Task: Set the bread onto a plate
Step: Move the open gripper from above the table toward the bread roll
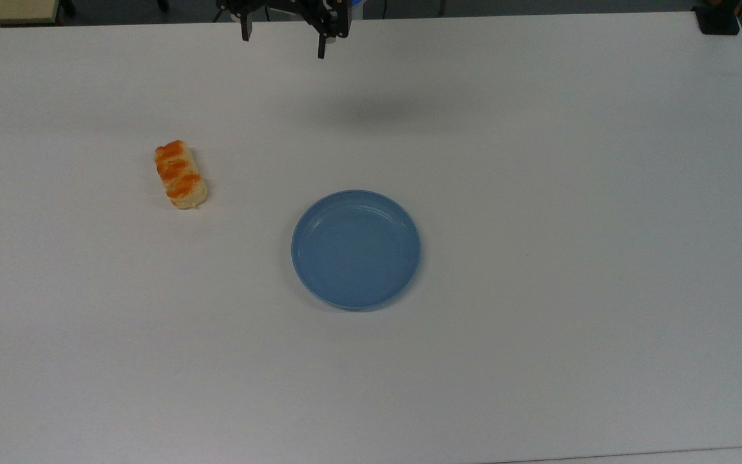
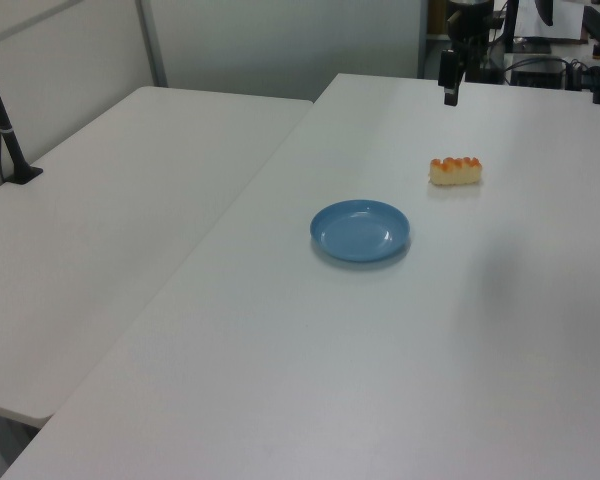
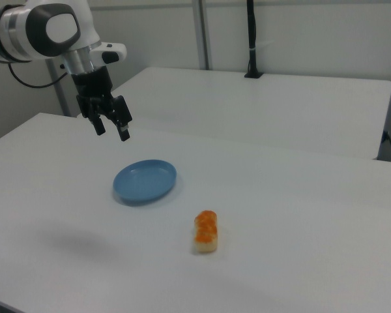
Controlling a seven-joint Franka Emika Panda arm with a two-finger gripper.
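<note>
The bread [image 1: 180, 174] is a pale roll with orange glazed patches, lying on the white table at the top view's left; it also appears as bread [image 2: 456, 170] and bread [image 3: 206, 231]. The blue plate [image 1: 355, 249] sits bare near the table's middle, also seen as plate [image 2: 360, 230] and plate [image 3: 144, 180]. My gripper [image 1: 283, 42] hangs high above the table's far edge, open, with nothing between its fingers. In the right view the gripper [image 3: 111, 128] hovers above and to the left of the plate.
A second white table [image 2: 130, 200] adjoins this one. A black post [image 2: 2, 120] stands on it, and a black block [image 1: 717, 19] sits at the top view's upper right corner.
</note>
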